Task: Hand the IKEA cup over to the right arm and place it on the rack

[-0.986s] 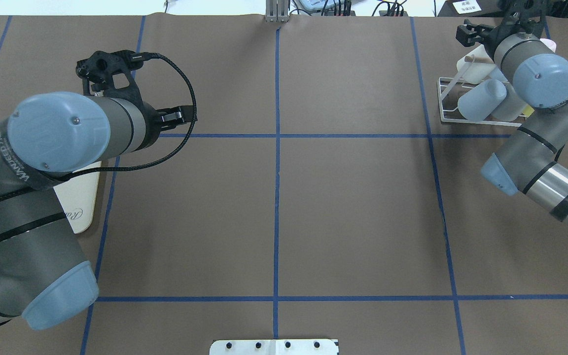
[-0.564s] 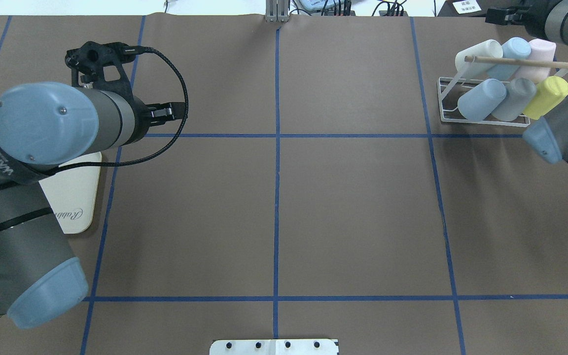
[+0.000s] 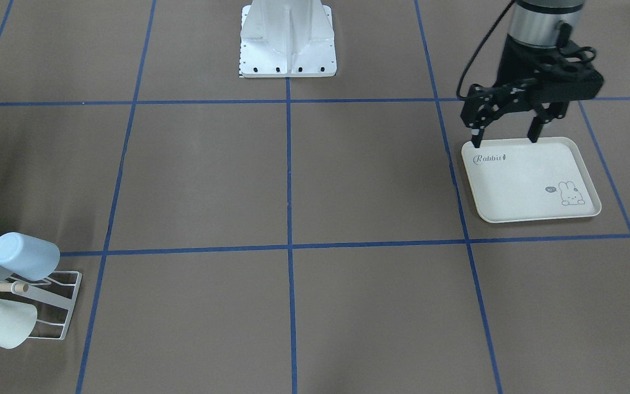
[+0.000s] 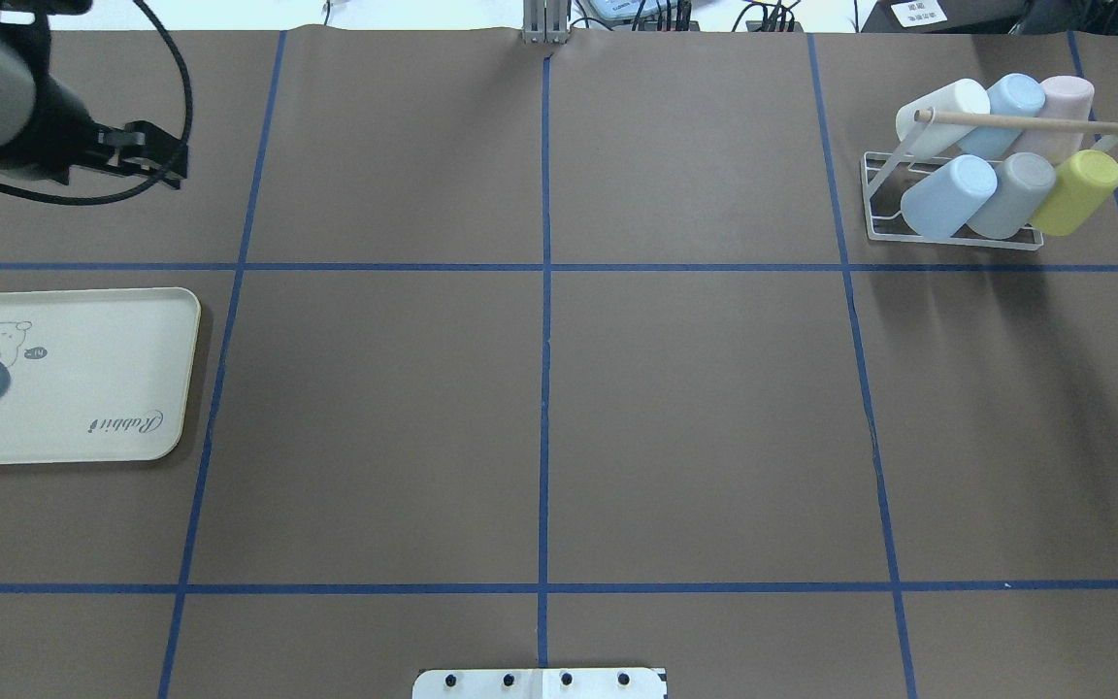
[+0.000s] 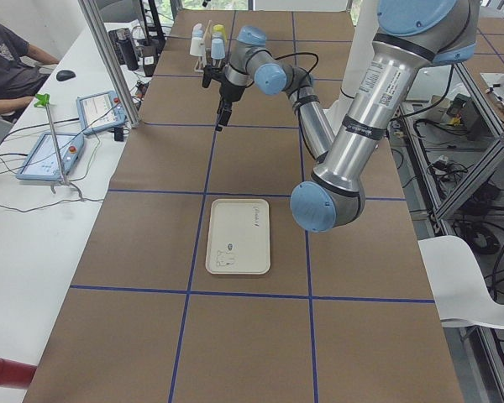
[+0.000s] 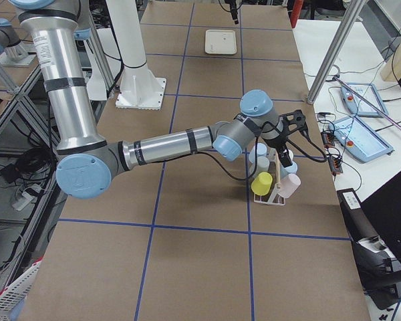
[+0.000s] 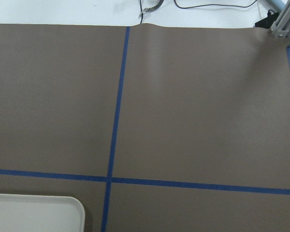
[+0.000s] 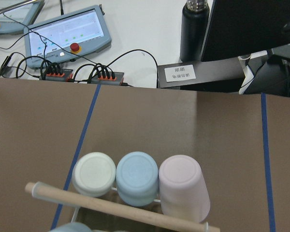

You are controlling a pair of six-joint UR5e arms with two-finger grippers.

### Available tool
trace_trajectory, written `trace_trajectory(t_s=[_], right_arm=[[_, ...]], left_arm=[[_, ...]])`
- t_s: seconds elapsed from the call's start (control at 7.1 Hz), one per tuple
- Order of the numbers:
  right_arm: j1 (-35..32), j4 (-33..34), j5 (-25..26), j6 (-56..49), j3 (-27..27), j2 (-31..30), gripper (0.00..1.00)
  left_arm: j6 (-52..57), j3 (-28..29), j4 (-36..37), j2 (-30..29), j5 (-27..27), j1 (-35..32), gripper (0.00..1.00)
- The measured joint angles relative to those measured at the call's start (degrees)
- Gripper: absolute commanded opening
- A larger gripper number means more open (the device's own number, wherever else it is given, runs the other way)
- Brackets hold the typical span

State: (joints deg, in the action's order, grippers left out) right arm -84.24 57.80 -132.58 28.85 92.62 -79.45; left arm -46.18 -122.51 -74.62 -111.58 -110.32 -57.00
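Note:
The white wire rack [image 4: 871,199] stands at the far right with a wooden rod [image 4: 1025,121] across it. Several pastel cups lean on it, among them a yellow one [image 4: 1081,189] and a pink one [image 8: 183,189]. In the front-facing view the rack [image 3: 69,306] shows at the lower left. My left gripper [image 3: 505,137] hangs open and empty over the far edge of the tray, far from the rack. My right gripper [image 6: 286,144] hovers high up near the rack. It is open. No cup shows in either gripper.
A cream rabbit-print tray [image 4: 83,379] lies bare at the left. The robot's base plate [image 3: 287,49] sits at the near middle edge. Beyond the table's far edge are tablets and cables [image 8: 67,31], a black bottle [image 8: 195,24], and a seated person [image 5: 4,59].
My left arm has swung back to the far left, uncovering most of the tray. My right arm has lifted away from the rack and left the overhead view.

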Motion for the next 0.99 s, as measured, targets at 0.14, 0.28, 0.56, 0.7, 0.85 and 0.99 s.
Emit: trace_trajectory(t_s=[0.14,0.28,0.56,0.7,0.85,0.99], right_arm=[[-1.30,2.31,-4.48,-3.29,0.06,-1.62,1.00],[-1.81,3.55,-7.29,-5.91,0.08,-3.74,1.00],[-1.25,4.42,-9.42,-8.07,0.16,-7.60,1.00],[-0.88,5.37,-9.74,-8.95,0.17,-8.93,1.00],[-0.78,7.59,-9.95,-11.24,0.26,-9.60,1.00],[-0.89,12.09,-9.85,-15.83,0.82,-9.74,1.00]], left_arm=[[8.09,1.01,0.29,2.97,-5.58,-5.12,1.00],[16.32,2.72,0.37,5.63,-10.44,-10.04,1.00],[30.17,7.10,0.38,8.91,-17.05,-18.25,1.00],[35.23,8.78,0.30,10.40,-18.32,-21.11,1.00],[39.10,10.07,0.21,11.71,-18.93,-23.54,1.00],[42.49,11.17,0.07,12.93,-19.26,-25.49,1.00]])
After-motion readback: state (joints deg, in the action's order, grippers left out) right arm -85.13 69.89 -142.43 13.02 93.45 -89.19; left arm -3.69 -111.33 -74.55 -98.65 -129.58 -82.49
